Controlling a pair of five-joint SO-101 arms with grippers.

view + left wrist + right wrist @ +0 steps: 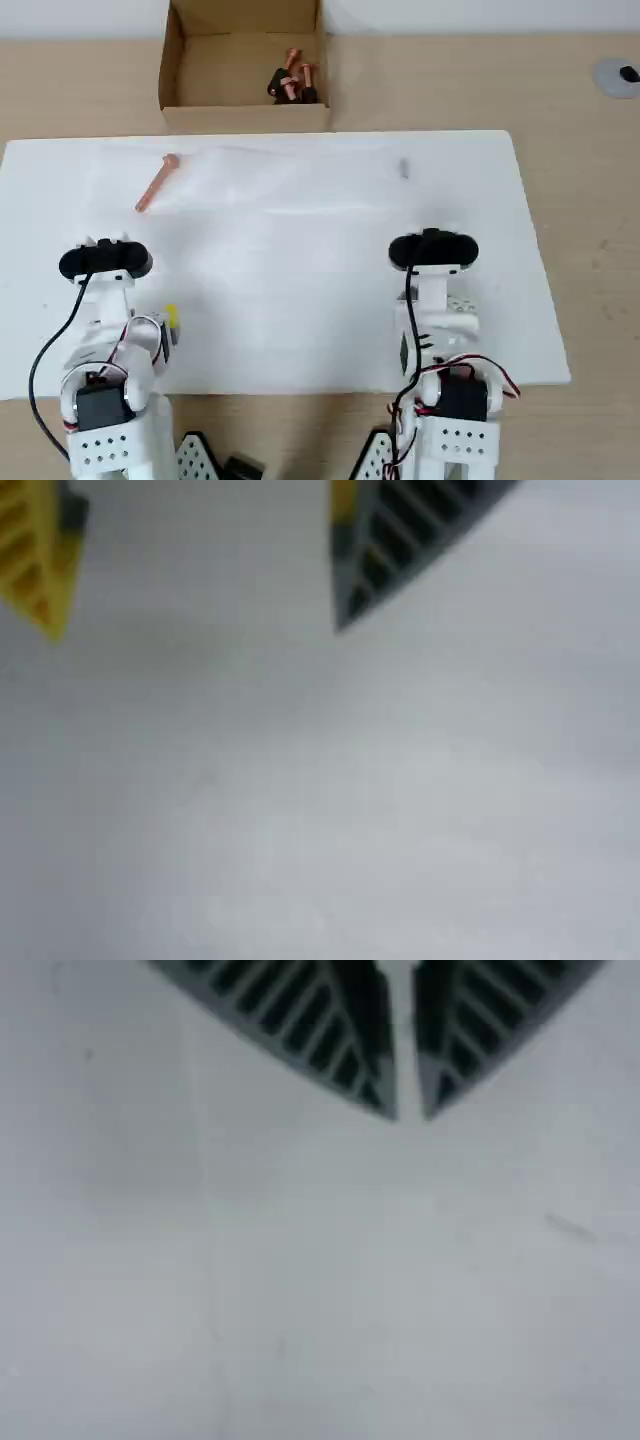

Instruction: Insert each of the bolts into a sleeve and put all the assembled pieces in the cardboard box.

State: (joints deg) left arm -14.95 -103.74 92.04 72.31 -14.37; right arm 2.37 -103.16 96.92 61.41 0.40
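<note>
One copper bolt lies by itself on the white mat, at its far left. The cardboard box stands beyond the mat's far edge and holds several copper bolts with black sleeves in its right part. The left arm is folded back at the near left edge of the mat. My left gripper hangs open just above bare mat, nothing between its fingers. The right arm is folded back at the near right. My right gripper is shut, empty, over bare mat.
A small grey thing lies on the mat near its far edge, right of centre; I cannot tell what it is. A grey disc sits on the wooden table at the far right. Cables trail from both arm bases.
</note>
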